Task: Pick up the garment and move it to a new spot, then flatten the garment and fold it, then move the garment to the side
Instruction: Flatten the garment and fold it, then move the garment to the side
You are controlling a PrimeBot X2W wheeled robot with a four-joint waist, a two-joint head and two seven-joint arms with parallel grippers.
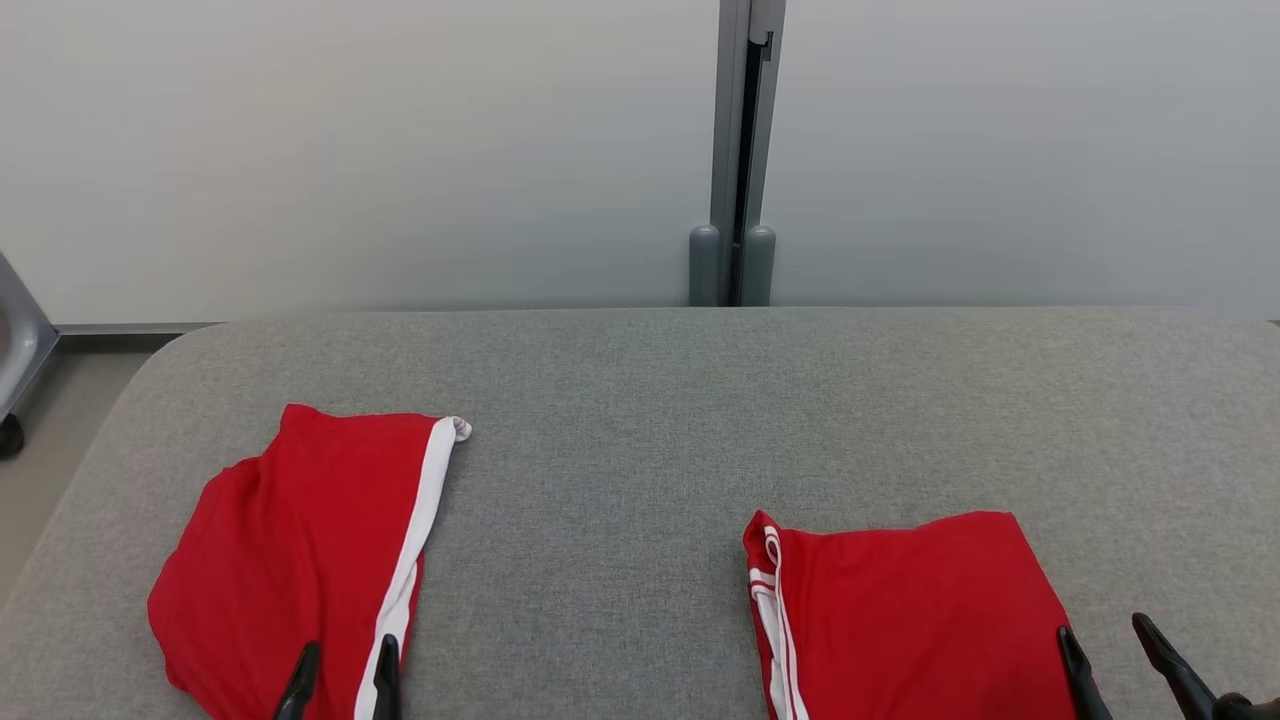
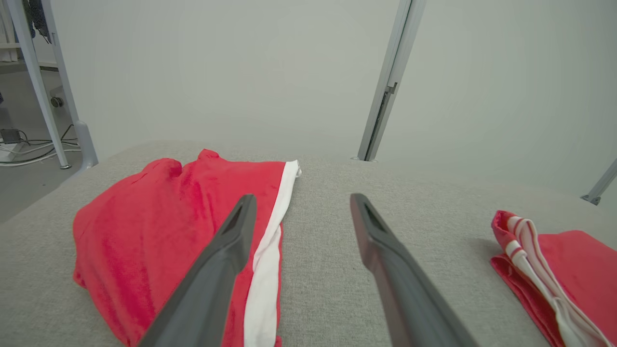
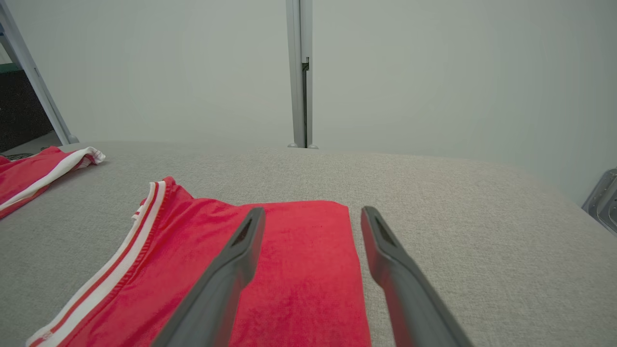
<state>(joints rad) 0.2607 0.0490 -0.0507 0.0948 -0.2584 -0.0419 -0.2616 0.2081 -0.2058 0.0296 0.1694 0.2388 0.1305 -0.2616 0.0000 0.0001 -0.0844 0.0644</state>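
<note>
Two red garments lie on the grey padded table (image 1: pixel 640 400). The left garment (image 1: pixel 290 540) is loosely laid, with a white stripe along its right edge. It also appears in the left wrist view (image 2: pixel 164 226). My left gripper (image 1: pixel 349 645) hovers open over its near edge, its fingers astride the white stripe (image 2: pixel 265 270), holding nothing (image 2: pixel 302 197). The right garment (image 1: pixel 910 610) is folded flat, with white-and-red trim on its left side (image 3: pixel 289 270). My right gripper (image 1: pixel 1100 625) stands open over this garment's near right corner, nothing between its fingers (image 3: pixel 313 209).
A pale wall with a grey vertical post (image 1: pixel 740 150) rises behind the table. Bare grey cloth (image 1: pixel 600 560) stretches between the two garments and toward the far edge. A grey metal frame on a wheel (image 1: pixel 15 360) stands off the table's left corner.
</note>
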